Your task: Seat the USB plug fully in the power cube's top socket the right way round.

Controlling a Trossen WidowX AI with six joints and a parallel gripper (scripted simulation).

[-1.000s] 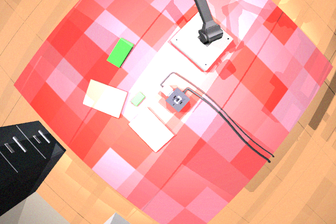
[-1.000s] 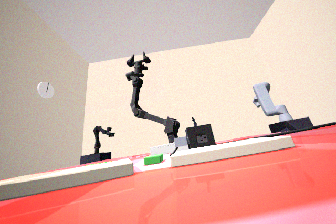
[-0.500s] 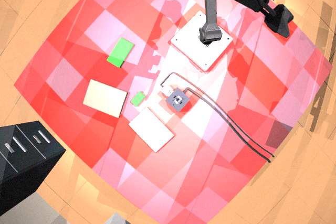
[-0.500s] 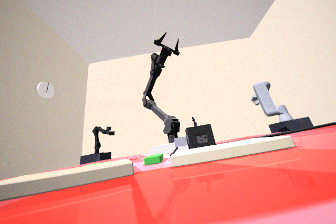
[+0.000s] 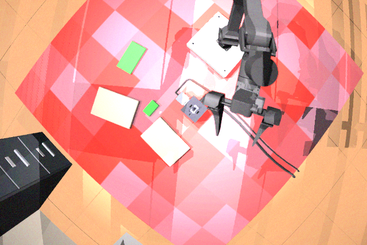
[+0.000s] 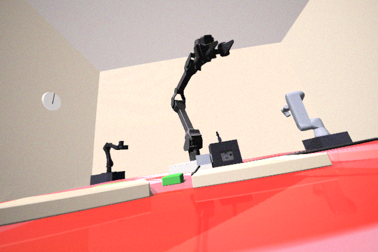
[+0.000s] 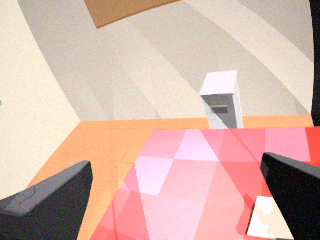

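Note:
The dark power cube [image 5: 196,117] [image 6: 216,158] stands on the table with a socket face on top. In the exterior view a thin dark upright piece [image 6: 218,136], which looks like the USB plug with its lead, rises above the cube's top edge. From overhead the plug is too small to make out, so its depth and which way round it is cannot be told. My gripper [image 5: 235,140] [image 6: 225,41] [image 7: 180,167] is wide open and empty, high above the table and clear of the cube. The wrist view shows neither cube nor plug.
A small pale box [image 5: 181,98] [image 6: 204,160] stands beside the cube. Two dark cables run to the table's right edge. Cream blocks [image 5: 115,107] [image 5: 165,141] and green blocks [image 5: 132,57] [image 5: 151,108] lie left of and below the cube in the overhead view. The arm's white base plate [image 5: 207,41] is behind.

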